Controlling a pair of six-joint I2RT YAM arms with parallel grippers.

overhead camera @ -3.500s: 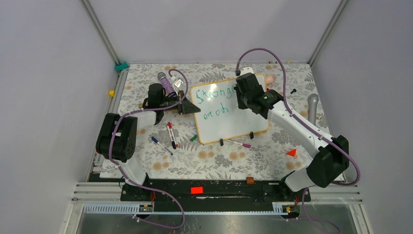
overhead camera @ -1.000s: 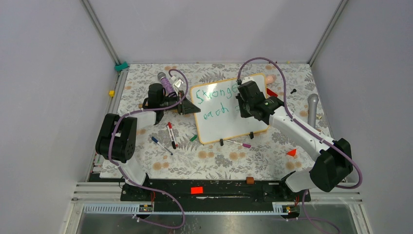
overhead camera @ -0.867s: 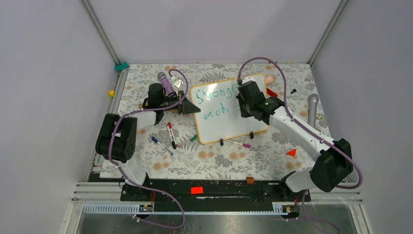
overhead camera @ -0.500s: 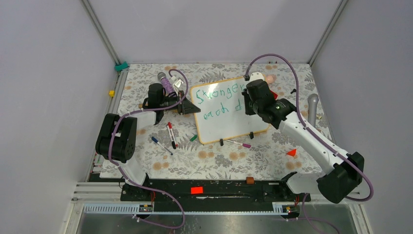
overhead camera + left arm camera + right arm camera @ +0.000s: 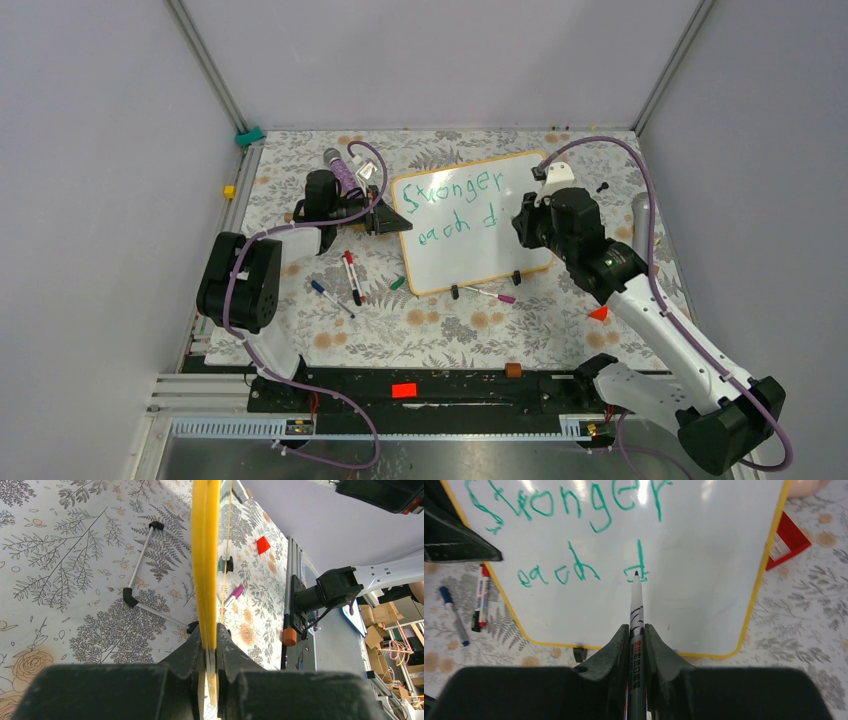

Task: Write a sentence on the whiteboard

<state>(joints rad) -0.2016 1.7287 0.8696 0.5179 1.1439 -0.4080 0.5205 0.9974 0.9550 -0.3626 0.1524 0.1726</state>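
The whiteboard (image 5: pixel 470 250), a glossy white rectangle with a thin orange-yellow frame and rounded corners, stands in the middle of the table on a matte cloth (image 5: pixel 470 325) printed with ferns and roses; two small black feet show at its near edge. The left gripper (image 5: pixel 210 647) is clamped on the left edge of the frame; its black, rough-looking fingers press on both sides of the thin yellow strip. The right gripper (image 5: pixel 638 635) is closed around a slim round marker (image 5: pixel 636 600), white with black marks; the dark tip lies at the last green stroke, but whether it touches the surface cannot be told. The sentence (image 5: pixel 569 502), in uneven green letters, reads "Stronger" above and "each d" below; light reflects on the smooth board near the upper word. Loose pens (image 5: pixel 352 278) lie on the cloth to the left of the board.
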